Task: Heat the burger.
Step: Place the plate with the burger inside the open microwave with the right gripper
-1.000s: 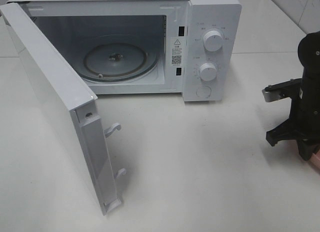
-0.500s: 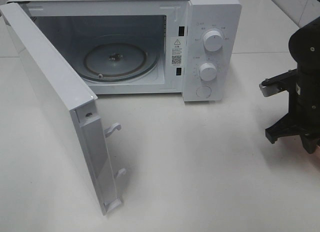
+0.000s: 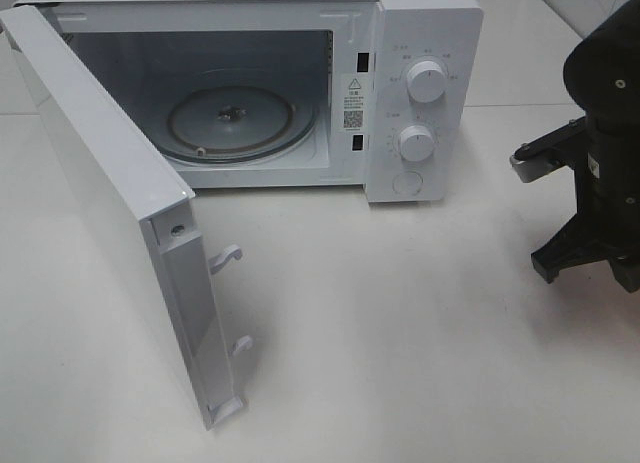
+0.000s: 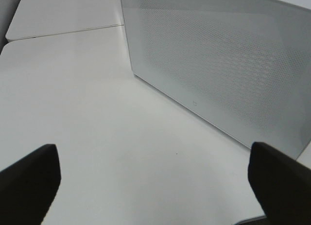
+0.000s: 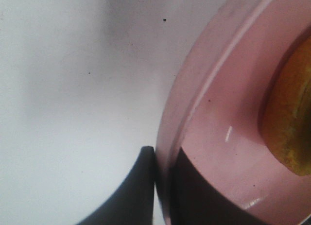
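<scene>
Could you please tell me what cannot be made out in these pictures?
- Burger: right wrist view, only a golden sliver, cut by the frame edge.
- Pink plate: right wrist view, mostly cut off; only a bit visible in exterior high.
- Microwave dial labels: exterior high, too small to read.

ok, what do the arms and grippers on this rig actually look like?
Right arm: bulky matte black housing with small white labels, a grey-tipped bracket jutting off the side and a black angular plate below it. No cables visible. Right gripper: smooth black fingers tapering to thin tips. Left gripper: two wide, blunt, matte black fingers; its arm is out of view.
</scene>
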Available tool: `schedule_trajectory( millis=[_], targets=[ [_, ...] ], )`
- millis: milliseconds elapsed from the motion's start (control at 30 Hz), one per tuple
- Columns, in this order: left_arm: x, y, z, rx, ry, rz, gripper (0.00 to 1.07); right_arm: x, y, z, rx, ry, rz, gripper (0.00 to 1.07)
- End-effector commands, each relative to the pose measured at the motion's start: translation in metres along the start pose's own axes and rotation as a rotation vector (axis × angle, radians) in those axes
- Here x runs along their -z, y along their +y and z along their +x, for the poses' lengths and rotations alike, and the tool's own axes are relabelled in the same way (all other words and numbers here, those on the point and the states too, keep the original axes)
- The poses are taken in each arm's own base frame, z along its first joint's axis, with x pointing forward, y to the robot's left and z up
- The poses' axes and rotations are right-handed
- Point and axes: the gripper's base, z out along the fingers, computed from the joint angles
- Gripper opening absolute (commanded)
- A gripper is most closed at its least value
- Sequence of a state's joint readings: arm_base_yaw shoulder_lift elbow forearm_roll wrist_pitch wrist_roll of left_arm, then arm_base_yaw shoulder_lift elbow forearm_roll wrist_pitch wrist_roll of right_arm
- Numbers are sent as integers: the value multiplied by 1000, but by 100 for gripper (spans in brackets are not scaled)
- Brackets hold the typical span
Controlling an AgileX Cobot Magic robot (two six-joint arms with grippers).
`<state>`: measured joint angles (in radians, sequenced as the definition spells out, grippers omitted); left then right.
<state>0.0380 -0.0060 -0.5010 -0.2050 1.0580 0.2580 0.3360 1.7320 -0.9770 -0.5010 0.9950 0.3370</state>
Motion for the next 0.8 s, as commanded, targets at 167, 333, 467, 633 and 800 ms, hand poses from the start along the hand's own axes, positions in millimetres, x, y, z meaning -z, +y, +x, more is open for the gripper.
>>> schedule_trajectory(
  millis=[167, 333, 467, 633, 800],
  targets=[
    [2, -1, 1, 0, -32, -1, 98, 22, -6, 15, 9, -30, 62, 1],
    [2, -1, 1, 0, -32, -1, 98, 28, -2, 31, 16, -47, 57, 1],
    [2, -1, 1, 0, -32, -1, 98, 34, 3, 41, 41, -71, 56, 2],
    [2, -1, 1, 0, -32, -1, 98, 49, 18, 58, 100, -132, 52, 2],
    [2, -1, 1, 0, -32, -1, 98, 53, 27, 70, 143, -147, 58, 2]
  ],
)
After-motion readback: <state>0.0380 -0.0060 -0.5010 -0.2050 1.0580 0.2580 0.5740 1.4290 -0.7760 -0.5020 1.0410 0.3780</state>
